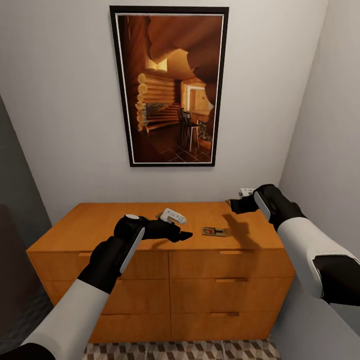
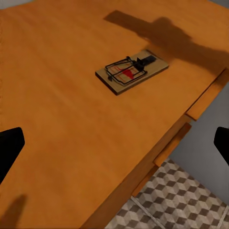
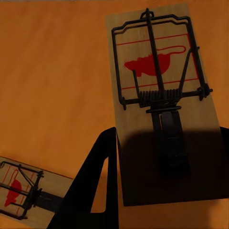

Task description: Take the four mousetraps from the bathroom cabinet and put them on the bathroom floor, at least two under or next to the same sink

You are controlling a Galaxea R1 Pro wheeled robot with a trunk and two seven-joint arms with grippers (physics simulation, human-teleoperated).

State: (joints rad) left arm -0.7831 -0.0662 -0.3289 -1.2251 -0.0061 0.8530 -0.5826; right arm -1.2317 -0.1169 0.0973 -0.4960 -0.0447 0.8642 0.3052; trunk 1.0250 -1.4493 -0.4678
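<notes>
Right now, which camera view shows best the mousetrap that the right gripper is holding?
The right wrist view: the held mousetrap looks large there, with its wire spring and red mark clear. In the head view it is hidden behind the right gripper above the cabinet. The left wrist view shows another mousetrap lying on the cabinet top.

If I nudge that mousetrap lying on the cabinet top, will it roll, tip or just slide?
Probably slide: the mousetrap is a flat board lying flush on the smooth cabinet top. It looks stiff and light. Its raised wire spring might snag a finger, and the low edges leave little to pinch.
</notes>
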